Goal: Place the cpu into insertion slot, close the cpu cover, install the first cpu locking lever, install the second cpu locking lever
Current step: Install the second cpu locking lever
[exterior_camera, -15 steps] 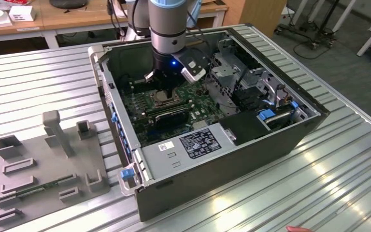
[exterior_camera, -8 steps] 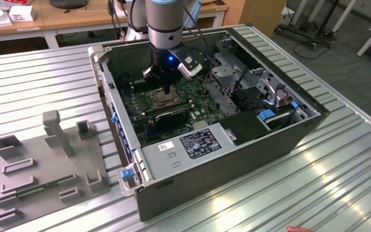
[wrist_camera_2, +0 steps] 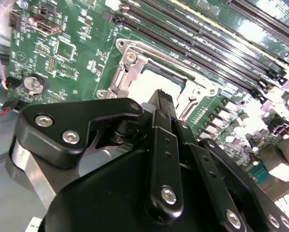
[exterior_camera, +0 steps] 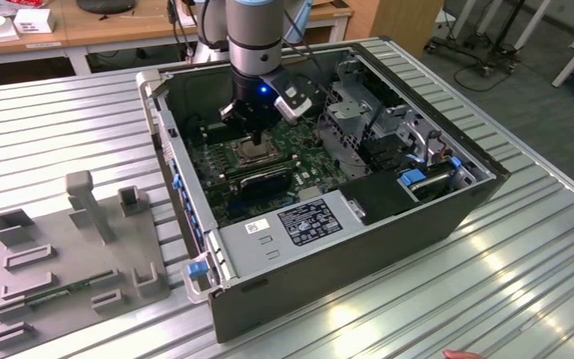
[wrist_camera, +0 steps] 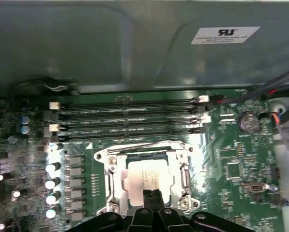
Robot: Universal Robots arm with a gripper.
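Note:
My gripper (exterior_camera: 256,140) reaches down into the open computer case and stands right over the insertion slot (exterior_camera: 250,155) on the green board. In both wrist views its black fingertips are shut together with nothing between them. The gripper (wrist_camera: 152,193) hovers at or on the near edge of the cpu (wrist_camera: 149,175). The cpu lies flat in the slot with its pale metal face up. The silvery cpu cover (wrist_camera: 113,180) lies down around it as a frame. A thin locking lever (wrist_camera: 134,144) runs along the socket's far edge. The gripper (wrist_camera_2: 161,96) hides part of the cpu (wrist_camera_2: 149,79).
Long black memory slots (wrist_camera: 127,121) run beside the socket, and a row of capacitors (wrist_camera: 52,183) stands close by. The case wall (exterior_camera: 162,134), drive cage (exterior_camera: 367,112) and power supply (exterior_camera: 307,221) hem in the board. A grey fixture plate (exterior_camera: 68,262) lies on the table at the exterior view's left.

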